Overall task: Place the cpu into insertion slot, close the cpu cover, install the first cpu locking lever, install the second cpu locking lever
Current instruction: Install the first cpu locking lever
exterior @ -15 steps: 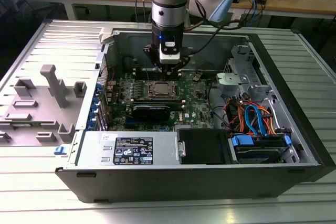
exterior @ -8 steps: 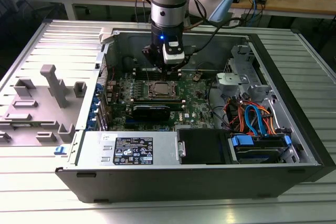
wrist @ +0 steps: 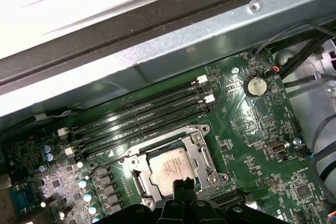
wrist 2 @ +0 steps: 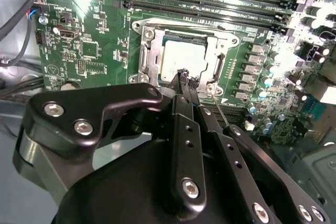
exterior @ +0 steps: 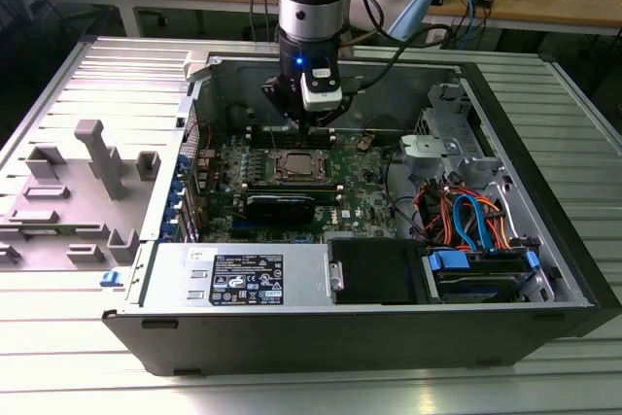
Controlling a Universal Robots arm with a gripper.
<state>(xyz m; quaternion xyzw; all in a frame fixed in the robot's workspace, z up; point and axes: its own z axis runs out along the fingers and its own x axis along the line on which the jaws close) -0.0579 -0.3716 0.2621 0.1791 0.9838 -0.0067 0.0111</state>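
over at nine o'clock in the exterior view, a grey fixture (exterior: 97, 157) sits on the ribbed metal desk (exterior: 58, 337), and beside it the open computer case (exterior: 340, 337) takes the middle. inside it, the insertion slot (exterior: 269, 169) lies close to the centre of the board, and the gripper (exterior: 309, 126) hangs just above it, at about one o'clock from the slot, arm coming straight down. in the second wrist view the cpu (wrist 2: 178, 59) is seated in the slot, silver top showing, and the cpu cover (wrist 2: 186, 27) looks to be lying flat around it, window framing the chip. the jaws are drawn together with nothing that i can make out between them, tips right at the edge of the cover. just beside the tips a thin wire rod (wrist 2: 219, 107) angles off the socket's corner; that reads to me as a locking lever not yet tucked home, so i judge the lever work is the step in hand, chip and cover done. the next move calls for a small, exact push, since the rod is slim and hugs the frame, with the memory slots (wrist: 142, 111) close by. at three o'clock from the slot, blue and orange cables (exterior: 466, 221) bunch up, well apart from the action.
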